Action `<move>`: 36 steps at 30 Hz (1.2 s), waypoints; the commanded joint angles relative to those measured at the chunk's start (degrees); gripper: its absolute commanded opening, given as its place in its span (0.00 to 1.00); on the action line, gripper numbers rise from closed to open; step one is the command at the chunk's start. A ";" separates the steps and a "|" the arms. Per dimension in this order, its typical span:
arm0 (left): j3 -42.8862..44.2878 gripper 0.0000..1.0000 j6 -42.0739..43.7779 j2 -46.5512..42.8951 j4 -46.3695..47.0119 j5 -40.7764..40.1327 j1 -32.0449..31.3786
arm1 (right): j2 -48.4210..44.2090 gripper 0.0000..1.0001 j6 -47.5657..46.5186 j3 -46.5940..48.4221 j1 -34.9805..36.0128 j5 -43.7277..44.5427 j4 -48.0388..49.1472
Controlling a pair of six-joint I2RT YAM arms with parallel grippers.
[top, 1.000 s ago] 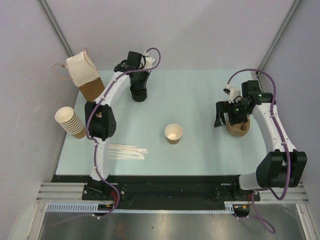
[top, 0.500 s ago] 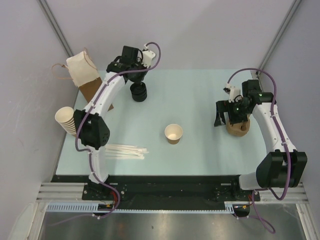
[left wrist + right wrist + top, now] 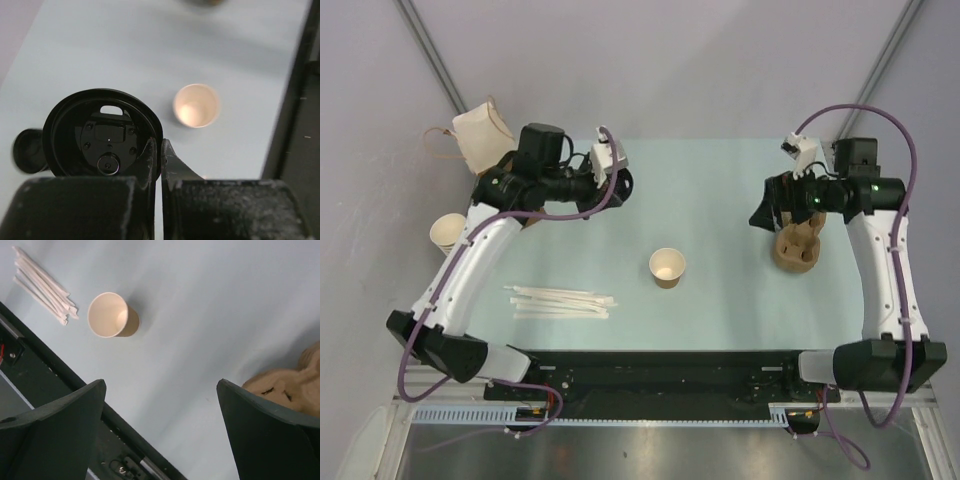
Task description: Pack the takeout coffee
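So the left gripper (image 3: pixel 159 145) is clamped shut on the rim of a single black lid (image 3: pixel 102 132), edge pinched between the two fingers, with the lid hanging out to one side. A second ago that gripper was down on the lid stack at the back of the table, a little left of the middle, with its jaws not quite closed. Now it's closed and the arm has lifted and swung in toward the middle with one lid in tow. Looks to me like the pick worked.

The kraft cup (image 3: pixel 667 267) sits upright and topless in the middle of the table, well apart from the lid, and it hasn't budged. My read is that capping it comes next, and a rim pinch like that could leave the lid tilted when it lands.

The right gripper (image 3: pixel 161 385) is wide open and holding nothing, hovering by the cardboard carrier (image 3: pixel 797 250). It has risen a bit and is still on the move. Straws (image 3: pixel 560 302) lie untouched near the front edge.
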 commanded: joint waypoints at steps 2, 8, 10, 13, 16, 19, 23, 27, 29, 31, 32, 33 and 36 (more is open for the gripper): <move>3.23 0.00 -6.24 -2.61 -7.26 24.11 -0.49 | -12.65 1.00 -12.20 0.46 1.00 -8.08 6.23; 3.77 0.00 -8.64 -2.79 -11.39 34.66 -4.00 | -24.61 1.00 -23.78 -3.85 7.76 -9.66 16.53; 3.15 0.00 -9.51 -3.23 -11.93 35.21 -5.06 | -25.94 1.00 -25.91 -3.85 9.43 -9.84 17.75; 1.05 0.00 -14.78 -4.72 -7.46 39.93 -4.98 | -28.14 1.00 -26.44 -3.94 13.39 -10.89 17.59; -2.81 0.00 -24.43 -7.61 4.21 47.67 -4.80 | -30.77 0.96 -21.11 -7.26 17.08 -8.02 25.52; -17.69 0.00 -52.39 -13.48 39.71 52.52 -4.89 | -34.81 0.89 -13.35 -12.36 19.11 -6.50 39.75; -25.50 0.00 -103.61 -12.73 102.51 49.89 -5.06 | -36.76 0.76 -10.71 -18.70 22.09 -7.20 51.06; -24.98 0.00 -118.42 -10.43 117.82 46.99 -4.97 | -37.90 0.70 -15.25 -20.55 29.71 -6.59 54.32; -24.54 0.00 -117.01 -10.52 115.70 46.20 -4.97 | -38.69 0.68 -19.12 -21.16 33.77 -4.84 54.06; -24.27 0.00 -117.71 -10.26 115.78 46.02 -5.06 | -38.61 0.62 -25.36 -21.43 40.68 -0.29 53.01; -24.01 0.00 -118.06 -10.09 116.13 45.93 -5.06 | -38.34 0.59 -27.30 -21.34 42.99 1.83 52.92; -23.92 0.00 -118.50 -9.82 116.91 45.84 -4.98 | -37.91 0.56 -28.88 -21.52 45.45 4.28 53.61; -23.66 0.00 -119.38 -9.30 117.71 45.67 -5.06 | -36.32 0.52 -33.72 -21.69 55.82 14.38 55.81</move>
